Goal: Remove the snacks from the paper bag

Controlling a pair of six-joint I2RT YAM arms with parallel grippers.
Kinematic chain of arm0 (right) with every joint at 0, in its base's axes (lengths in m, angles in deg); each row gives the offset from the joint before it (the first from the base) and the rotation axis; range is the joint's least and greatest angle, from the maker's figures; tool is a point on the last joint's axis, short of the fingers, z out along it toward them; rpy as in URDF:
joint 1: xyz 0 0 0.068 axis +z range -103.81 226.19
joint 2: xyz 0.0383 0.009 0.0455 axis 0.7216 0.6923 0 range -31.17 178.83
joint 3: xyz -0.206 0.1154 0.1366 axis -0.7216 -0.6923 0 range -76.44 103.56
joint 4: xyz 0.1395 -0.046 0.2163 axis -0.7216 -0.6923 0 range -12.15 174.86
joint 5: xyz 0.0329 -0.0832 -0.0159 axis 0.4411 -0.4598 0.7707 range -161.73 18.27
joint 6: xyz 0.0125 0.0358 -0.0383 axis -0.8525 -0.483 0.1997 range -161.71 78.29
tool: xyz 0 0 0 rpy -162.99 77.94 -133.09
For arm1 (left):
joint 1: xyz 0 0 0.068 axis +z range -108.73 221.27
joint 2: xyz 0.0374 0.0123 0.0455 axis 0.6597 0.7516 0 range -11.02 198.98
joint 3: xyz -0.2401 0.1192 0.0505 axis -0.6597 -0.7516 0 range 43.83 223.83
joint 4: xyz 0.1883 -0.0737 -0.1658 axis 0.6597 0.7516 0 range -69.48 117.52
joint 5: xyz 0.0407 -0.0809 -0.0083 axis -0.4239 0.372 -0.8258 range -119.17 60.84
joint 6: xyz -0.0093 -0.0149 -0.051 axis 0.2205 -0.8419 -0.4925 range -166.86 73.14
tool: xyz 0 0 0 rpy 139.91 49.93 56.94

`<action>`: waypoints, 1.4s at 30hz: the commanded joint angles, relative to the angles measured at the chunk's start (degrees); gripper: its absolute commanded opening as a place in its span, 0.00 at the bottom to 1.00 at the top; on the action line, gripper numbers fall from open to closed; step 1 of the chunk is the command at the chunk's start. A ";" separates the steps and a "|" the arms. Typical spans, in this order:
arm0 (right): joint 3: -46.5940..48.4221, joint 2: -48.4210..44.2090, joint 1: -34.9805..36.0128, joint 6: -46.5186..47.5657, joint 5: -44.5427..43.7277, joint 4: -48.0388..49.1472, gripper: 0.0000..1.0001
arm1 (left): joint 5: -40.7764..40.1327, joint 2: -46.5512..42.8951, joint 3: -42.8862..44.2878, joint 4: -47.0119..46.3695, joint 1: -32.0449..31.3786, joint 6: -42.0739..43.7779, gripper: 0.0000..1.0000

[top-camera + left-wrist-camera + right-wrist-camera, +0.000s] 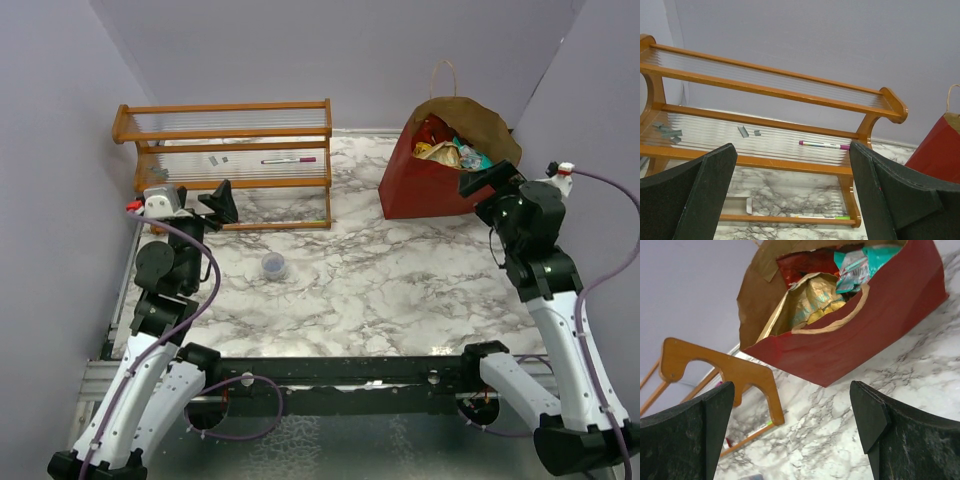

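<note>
The paper bag [420, 185], dark red outside and tan inside, stands at the back right of the marble table with its mouth open. The snacks [447, 150] lie inside it. In the right wrist view the paper bag [880, 325] holds a red packet [800, 265], a gold packet [812, 305] and a teal packet [860, 265], with a loop handle drooping over the front wall. My right gripper [488, 180] hovers just in front of the bag's right side, open and holding nothing [791, 390]. My left gripper [222, 200] is open and empty [792, 150], facing the wooden rack.
A wooden rack [230, 160] with clear ribbed shelves stands at the back left, holding a pink-capped pen [824, 145] and small grey bits. A small clear round container [273, 265] sits on the table's middle. Purple walls close in on three sides.
</note>
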 commanded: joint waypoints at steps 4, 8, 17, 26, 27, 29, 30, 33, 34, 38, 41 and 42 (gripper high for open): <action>-3.40 6.39 -0.50 -17.77 -10.64 9.76 0.97 | 2.70 0.68 -0.34 -3.12 0.96 -1.55 0.98; -4.07 9.35 -0.52 -19.23 -13.27 15.30 0.90 | 2.50 0.92 -0.40 -3.08 0.94 -1.54 0.98; 0.05 17.93 -0.52 -27.36 -14.59 14.77 0.58 | 2.11 1.88 -0.33 -2.86 1.14 -1.50 0.97; 0.24 17.50 -0.52 -29.62 -16.32 12.19 0.06 | 1.85 3.53 -0.27 -2.47 1.15 -1.55 0.95; -0.09 16.84 -0.52 -28.55 -16.99 11.77 0.02 | 2.02 3.65 -0.27 -2.46 1.17 -1.56 0.95; -0.94 14.98 -0.52 -25.74 -17.59 11.34 0.01 | 2.20 3.86 -0.26 -2.48 1.17 -1.59 0.94; -1.35 14.03 -0.52 -23.59 -17.63 11.38 0.01 | 2.27 4.04 -0.27 -2.41 1.13 -1.59 0.94; -2.69 10.70 -0.52 -17.66 -17.26 9.55 0.01 | 2.45 4.43 -0.26 -2.30 1.17 -1.59 0.93; -3.38 8.78 -0.52 -15.42 -17.16 8.72 0.01 | 2.49 4.55 -0.19 -2.29 1.16 -1.58 0.93; -6.37 0.69 -0.52 -5.86 -15.50 3.66 0.01 | 3.24 5.19 0.00 -2.12 1.18 -1.75 0.93; -8.15 -6.65 -0.52 3.23 -12.60 -0.09 0.01 | 4.46 5.53 0.21 -1.89 1.04 -2.38 0.93; -8.34 -9.00 -0.52 5.57 -12.86 -1.65 0.01 | 4.96 5.65 0.33 -1.77 1.10 -2.60 0.93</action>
